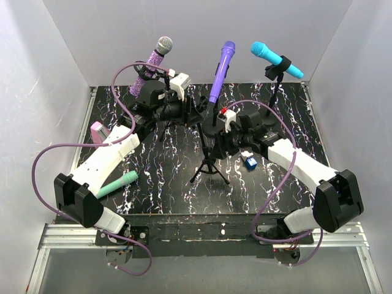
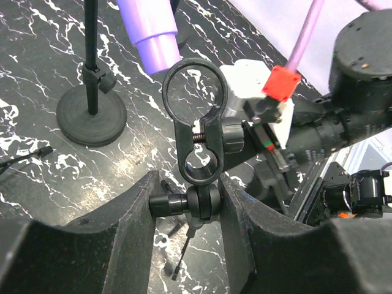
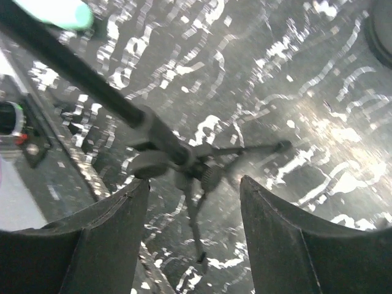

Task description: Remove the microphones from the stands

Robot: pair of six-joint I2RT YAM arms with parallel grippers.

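A black tripod stand (image 1: 208, 164) stands mid-table. Its ring clip (image 2: 195, 92) is empty. My left gripper (image 1: 199, 116) (image 2: 188, 203) is shut on the swivel joint just under that clip. My right gripper (image 1: 216, 146) (image 3: 195, 184) hangs open just above the tripod's hub (image 3: 199, 171), with nothing between its fingers. A teal microphone (image 1: 117, 184) (image 3: 58, 12) lies loose on the table to the left. A purple microphone (image 1: 222, 68) (image 2: 150, 30) sits tilted in a stand right behind my grippers.
A glittery purple microphone with a silver head (image 1: 153, 64) stands back left, a cyan one (image 1: 275, 59) back right, each on a stand. A round stand base (image 2: 92, 113) is near the left gripper. A small blue block (image 1: 250, 163) and a pink object (image 1: 98, 131) lie on the table.
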